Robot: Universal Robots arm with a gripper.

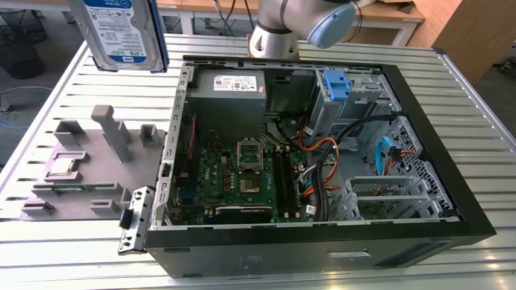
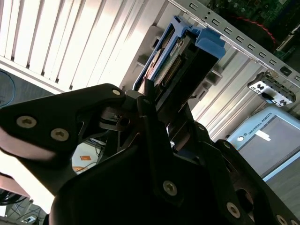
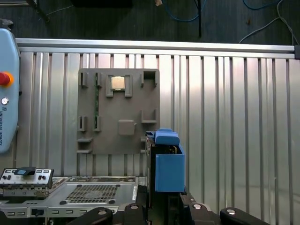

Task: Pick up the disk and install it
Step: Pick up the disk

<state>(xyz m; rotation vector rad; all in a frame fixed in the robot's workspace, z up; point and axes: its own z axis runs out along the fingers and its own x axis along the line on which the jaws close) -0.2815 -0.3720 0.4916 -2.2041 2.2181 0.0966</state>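
My gripper clamps the disk above the table; pick-up looks done, install needs aligning to the case.

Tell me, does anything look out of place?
Nothing looks broken or spilled. The silver hard drive in its blue plastic frame hangs above the slatted metal table, clamped in the black gripper, outside the open black computer case.

White-and-blue-labelled, blue-framed disk; black computer case; grey tray.
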